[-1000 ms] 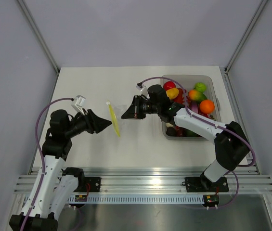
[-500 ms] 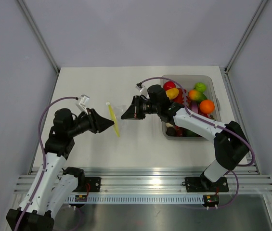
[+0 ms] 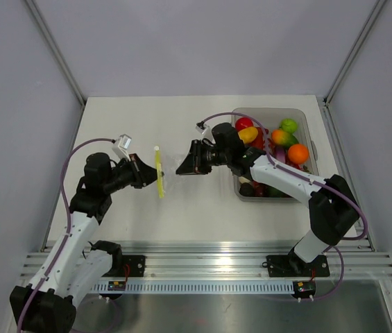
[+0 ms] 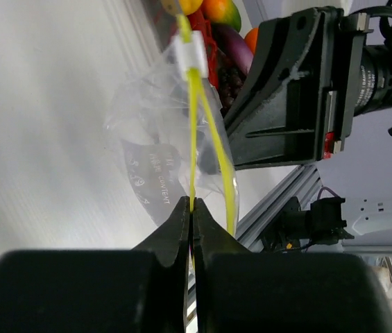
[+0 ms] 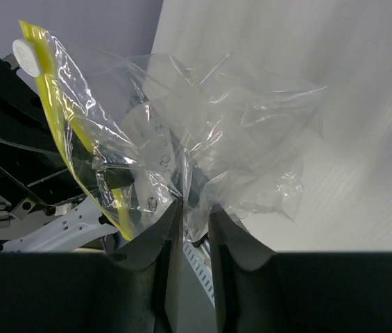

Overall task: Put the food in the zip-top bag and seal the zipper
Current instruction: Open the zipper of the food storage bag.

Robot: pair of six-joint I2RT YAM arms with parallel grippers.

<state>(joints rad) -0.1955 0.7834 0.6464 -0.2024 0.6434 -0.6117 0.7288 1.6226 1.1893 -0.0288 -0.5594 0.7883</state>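
The clear zip-top bag (image 3: 168,166) hangs above the table between my two grippers. Its yellow zipper (image 3: 158,171) stands nearly upright, with a white slider (image 4: 190,53) at its far end. My left gripper (image 3: 152,178) is shut on one yellow strip of the zipper (image 4: 194,132) near its middle; the other strip (image 4: 218,149) bows away from it. At the opposite edge, my right gripper (image 5: 196,208) has its jaws slightly apart, with crinkled bag (image 5: 202,125) film hanging in the gap. The food (image 3: 297,152), toy fruit and vegetables, lies in the bin on the right.
A grey-clear plastic bin (image 3: 304,116) holds the toy food at the back right of the table (image 3: 202,208). Grey walls enclose the table on three sides. An aluminium rail (image 3: 209,267) runs along the near edge by the arm bases.
My left gripper has moved right up to the zipper and shut on it. My right gripper's jaws have parted from their shut grip on the bag. The zipper now stands more upright.
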